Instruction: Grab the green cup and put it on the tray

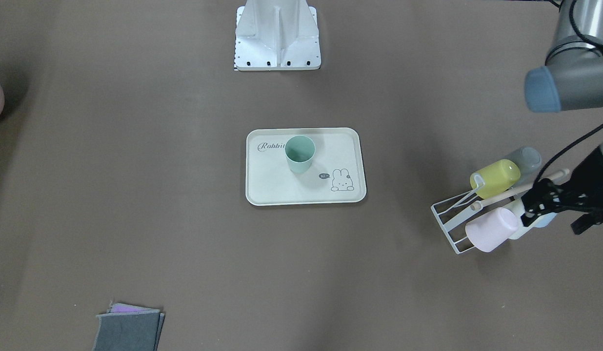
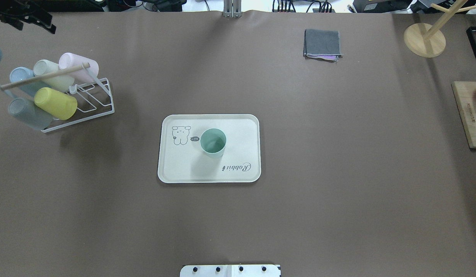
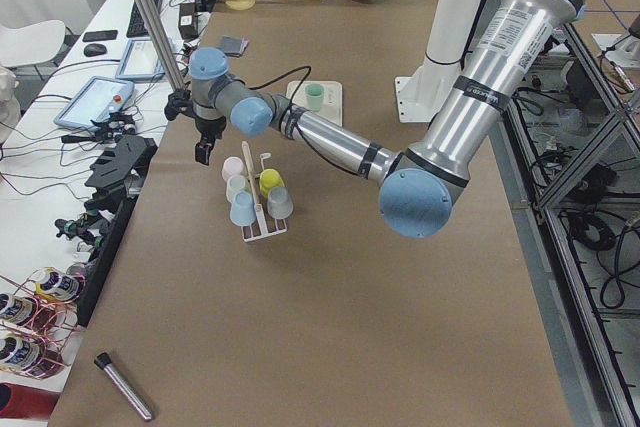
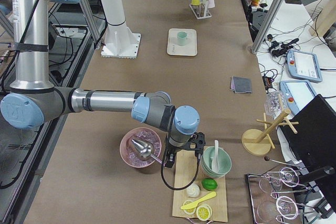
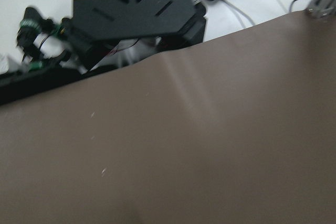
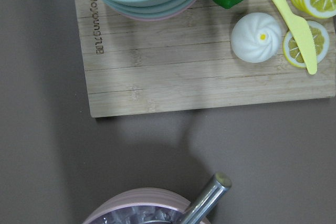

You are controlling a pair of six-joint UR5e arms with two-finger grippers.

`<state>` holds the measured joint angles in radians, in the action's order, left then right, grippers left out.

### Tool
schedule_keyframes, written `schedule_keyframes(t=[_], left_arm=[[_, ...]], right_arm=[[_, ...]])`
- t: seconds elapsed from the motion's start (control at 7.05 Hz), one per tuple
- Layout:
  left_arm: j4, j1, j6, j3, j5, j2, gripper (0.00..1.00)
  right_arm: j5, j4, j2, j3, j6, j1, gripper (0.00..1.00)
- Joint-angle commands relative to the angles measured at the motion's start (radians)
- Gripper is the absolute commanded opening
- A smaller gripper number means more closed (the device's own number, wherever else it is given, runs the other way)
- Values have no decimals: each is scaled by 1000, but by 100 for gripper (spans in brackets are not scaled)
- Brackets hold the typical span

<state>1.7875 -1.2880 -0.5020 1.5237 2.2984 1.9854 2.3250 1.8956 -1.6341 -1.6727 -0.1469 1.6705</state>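
The green cup (image 1: 299, 153) stands upright on the cream tray (image 1: 282, 192), near the "Rabbit" lettering. The overhead view shows the cup (image 2: 213, 142) on the tray (image 2: 176, 171) mid-table. My left gripper (image 1: 555, 223) hangs by the cup rack at the table's far edge, well away from the tray, with its jaws apart and empty. It also shows in the overhead view (image 2: 34, 26) and the left side view (image 3: 203, 152). My right gripper (image 4: 181, 157) shows only in the right side view, above a pink bowl and a wooden board. It is open.
A white wire rack (image 2: 103, 109) holds several cups, among them a yellow-green one (image 2: 55, 103). Folded grey cloths (image 2: 322, 44) lie at the far side. A wooden board (image 6: 184, 72) with bowls and food, and a pink bowl (image 6: 142, 208), sit at the right end.
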Motion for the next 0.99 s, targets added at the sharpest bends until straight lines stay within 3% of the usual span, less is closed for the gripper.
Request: schedule_keyframes(t=[0.0,0.28,0.57,0.85], left_arm=[[-48,-114,0,-2,119,-135,98],[-216,-209,48,3,119,-172,98],[-217,-308,311,22,122,-348,98],[-217,-315,379,7,122,-401,98]], right_arm=[[1,0,3,-1,7,0,100],[1,0,3,-2,10,0,100],[1,-1,5,-2,9,0,100],[1,0,2,-4,9,0,100]])
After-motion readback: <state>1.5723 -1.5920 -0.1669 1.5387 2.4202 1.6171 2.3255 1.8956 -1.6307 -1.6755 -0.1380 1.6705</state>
